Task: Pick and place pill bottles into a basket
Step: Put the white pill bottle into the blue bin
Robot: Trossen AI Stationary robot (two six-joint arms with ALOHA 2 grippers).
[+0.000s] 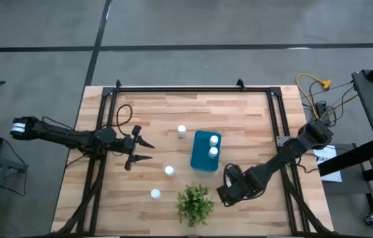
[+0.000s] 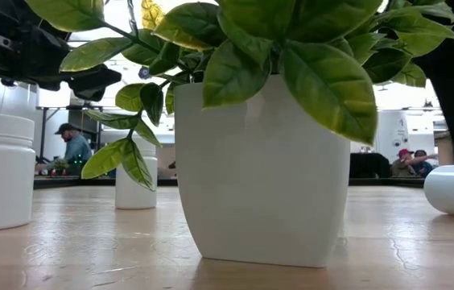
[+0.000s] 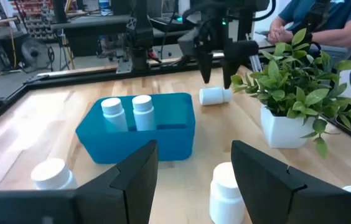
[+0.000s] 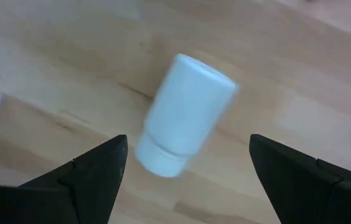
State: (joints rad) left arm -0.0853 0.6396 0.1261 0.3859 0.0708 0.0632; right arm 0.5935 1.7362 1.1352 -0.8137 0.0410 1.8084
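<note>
The teal basket (image 1: 200,158) stands mid-table with two white pill bottles (image 1: 213,145) upright in it; they also show in the left wrist view (image 3: 127,113). Three more bottles stand upright on the table (image 1: 182,131) (image 1: 169,170) (image 1: 155,194). One bottle (image 4: 185,115) lies on its side near the plant, its side on the wood. My right gripper (image 4: 188,140) is open, pointing down over this lying bottle, one finger on either side and apart from it. My left gripper (image 1: 148,151) is open and empty left of the basket, pointing at it.
A green plant in a white pot (image 1: 194,203) stands at the table's near edge, just left of my right gripper, and fills the low view (image 2: 263,169). A black frame (image 1: 186,89) runs along the far edge. People sit in the room beyond the table.
</note>
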